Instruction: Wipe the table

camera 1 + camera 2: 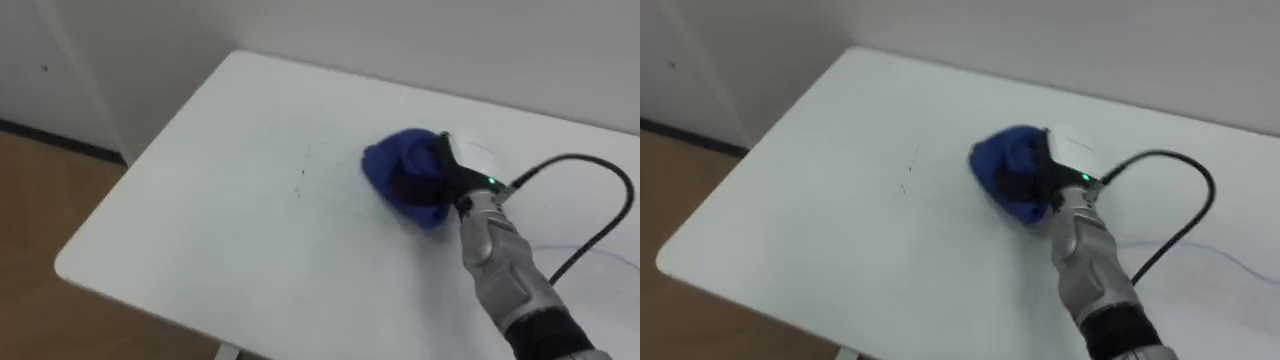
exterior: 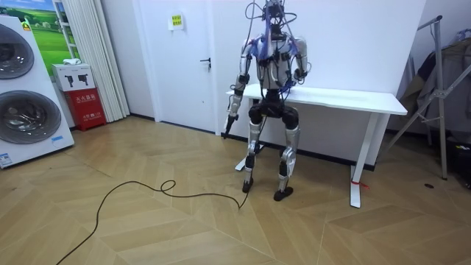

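Note:
A bunched blue cloth [image 1: 398, 172] lies on the white table [image 1: 230, 210], right of its middle. My right hand [image 1: 432, 172] rests on the cloth [image 1: 1005, 170] from the right side, its dark fingers curled into the folds; the right hand [image 1: 1040, 180] comes in from the lower right. A small dark mark [image 1: 299, 192] shows on the tabletop left of the cloth. In the room view I stand at the left end of the table [image 2: 346, 99], and my left hand [image 2: 232, 105] hangs at my side.
The table's left and near edges drop to wooden floor [image 1: 40, 200]. A white wall runs behind the table. In the room view, a washing machine [image 2: 26, 96] and a red box [image 2: 87, 107] stand far off at the left, a door [image 2: 184, 59] behind me.

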